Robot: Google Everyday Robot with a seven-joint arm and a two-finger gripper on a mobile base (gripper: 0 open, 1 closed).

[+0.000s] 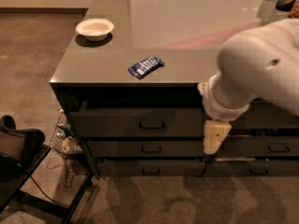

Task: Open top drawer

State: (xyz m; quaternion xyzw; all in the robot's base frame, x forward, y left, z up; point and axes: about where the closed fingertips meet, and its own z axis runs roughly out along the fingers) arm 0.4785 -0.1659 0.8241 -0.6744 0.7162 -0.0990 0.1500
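Observation:
The top drawer is the wide, tall dark front just under the countertop, with a small bar handle at its middle. Its front juts out a little past the drawers below it. My gripper is a pale piece hanging below the big white arm. It is in front of the seam between the two drawer columns, to the right of the handle and a little lower. It is apart from the handle and holds nothing that I can see.
A white bowl and a blue packet lie on the grey countertop. Two shallower drawers lie under the top one. A narrower drawer column is at the right. A black chair and a wire basket stand at the left.

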